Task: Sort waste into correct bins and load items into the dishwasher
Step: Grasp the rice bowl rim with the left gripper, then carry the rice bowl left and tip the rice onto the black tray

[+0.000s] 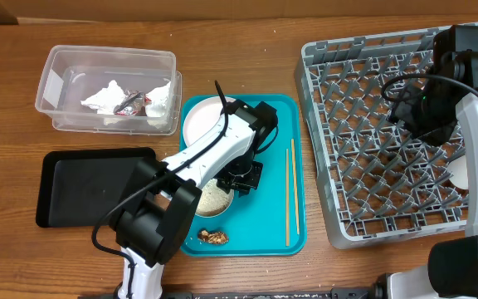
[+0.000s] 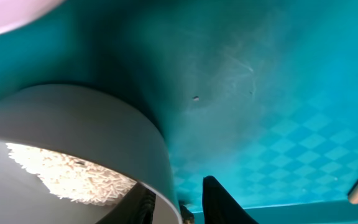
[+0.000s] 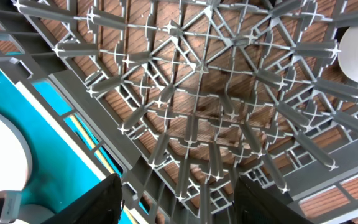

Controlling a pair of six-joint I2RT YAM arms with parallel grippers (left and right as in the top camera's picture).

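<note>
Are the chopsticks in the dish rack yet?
No, the chopsticks lie on the teal tray, outside the dish rack and to its left in the overhead view.

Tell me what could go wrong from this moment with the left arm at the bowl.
1. The left gripper straddles the rim of the rice bowl; a one-sided rim lift could tilt it and spill rice onto the teal tray.
2. The chopsticks lie loose nearby; a swing could knock them.
</note>
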